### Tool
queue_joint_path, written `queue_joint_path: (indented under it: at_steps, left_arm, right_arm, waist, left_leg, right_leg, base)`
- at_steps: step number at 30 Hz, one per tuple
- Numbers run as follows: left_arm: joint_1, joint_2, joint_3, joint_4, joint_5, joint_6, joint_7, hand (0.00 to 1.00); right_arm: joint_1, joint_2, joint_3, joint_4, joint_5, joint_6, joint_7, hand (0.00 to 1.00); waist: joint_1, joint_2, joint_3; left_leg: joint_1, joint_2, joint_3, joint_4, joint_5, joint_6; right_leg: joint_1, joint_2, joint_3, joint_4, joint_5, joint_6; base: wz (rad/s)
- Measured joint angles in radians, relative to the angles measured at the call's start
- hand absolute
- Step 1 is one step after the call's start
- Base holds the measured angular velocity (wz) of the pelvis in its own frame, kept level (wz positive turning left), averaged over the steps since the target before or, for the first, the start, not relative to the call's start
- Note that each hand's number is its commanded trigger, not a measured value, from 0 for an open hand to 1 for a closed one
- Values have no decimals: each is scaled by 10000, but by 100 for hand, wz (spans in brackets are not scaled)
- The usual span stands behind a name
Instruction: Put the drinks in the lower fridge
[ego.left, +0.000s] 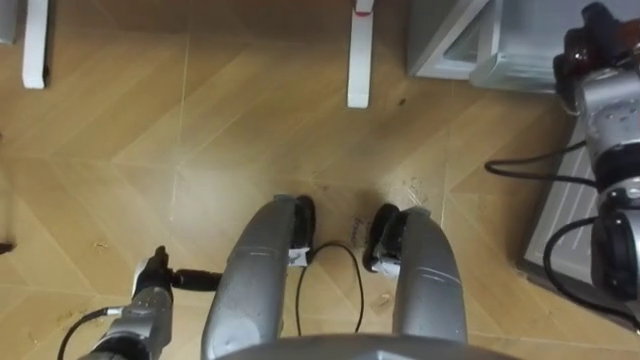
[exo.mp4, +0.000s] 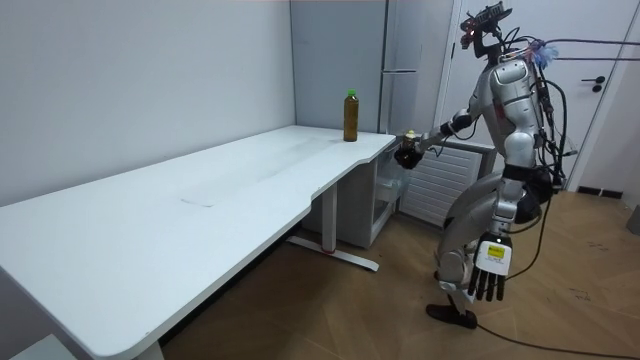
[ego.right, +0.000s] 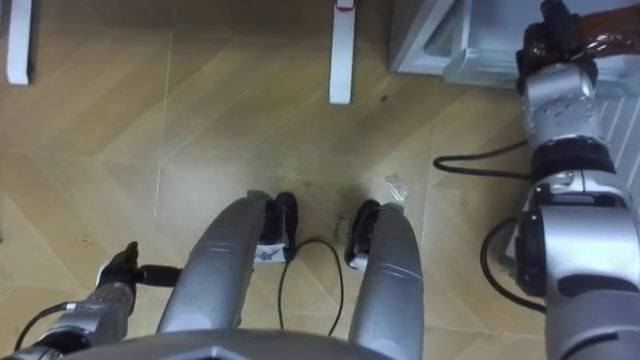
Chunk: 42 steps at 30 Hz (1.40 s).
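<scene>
I stand on the wood floor at the end of the white table (exo.mp4: 230, 190), beside the fridge. My right hand (ego.right: 550, 40) reaches forward at table height and is shut on a brown drink bottle (ego.right: 615, 22), which the room view shows as a dark bottle (exo.mp4: 407, 150) in my right hand (exo.mp4: 412, 143) just off the table corner. A second brown bottle with a green cap (exo.mp4: 351, 116) stands upright on the table's far corner. The low fridge (ego.left: 450, 40) is ahead on my right with its door (ego.left: 520, 55) swung open. My left hand (ego.left: 150, 285) hangs open by my thigh.
A tall grey fridge (exo.mp4: 400, 60) stands behind the table's end. White table legs (ego.left: 359, 50) rise from the floor straight ahead. A white ribbed panel (exo.mp4: 435, 185) stands by the wall on my right. Open wood floor (ego.left: 200, 130) lies in front of me.
</scene>
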Motion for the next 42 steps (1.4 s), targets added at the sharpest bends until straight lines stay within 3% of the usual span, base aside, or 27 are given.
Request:
queue_joint_path:
  at_steps: [5,15,20,21,29,42]
  left_arm:
    - [297,26,-101,-462,8,173,-3,0]
    - [527,36,-120,-1022,41,551,15,0]
    - [671,82,-155,-1428,13,749,15,0]
    - [700,93,-157,-1456,-13,760,15,0]
    - [1096,154,-162,-1788,-43,987,23,0]
    - [1160,217,-164,-1894,-41,1047,100,0]
  right_arm:
    - [1,1,221,3,1254,28,717,100]
    - [1,8,188,5,2005,171,1454,100]
    - [-1,6,215,10,1982,472,1899,100]
    - [-1,6,215,10,1982,509,1974,0]
    - [0,7,215,61,1998,639,2235,0]
    - [-6,-15,575,437,1861,813,2337,0]
  waist:
    - [79,3,1]
    - [87,74,-30]
    - [401,107,-31]
    - [427,118,-28]
    - [604,157,-14]
    - [613,156,-13]
  left_leg:
    - [-21,109,12,33,-38,-73]
    - [-390,102,-167,90,-49,-63]
    - [-374,95,-222,56,-54,-67]
    - [-371,92,-234,56,-54,-67]
    - [-319,-88,-469,-9,-49,-80]
    - [-323,-106,-521,-31,-52,-84]
  right_leg:
    - [-20,44,-72,10,-19,-74]
    - [-201,-19,-329,3,-56,-207]
    - [-175,-19,-380,15,-130,-244]
    - [-160,-22,-400,15,-139,-250]
    - [44,-243,-681,2,-295,-236]
    - [56,-325,-740,5,-347,-268]
  base:
    - [-3]
    - [5]
    - [4]
    - [8]
    - [11]
    - [1]
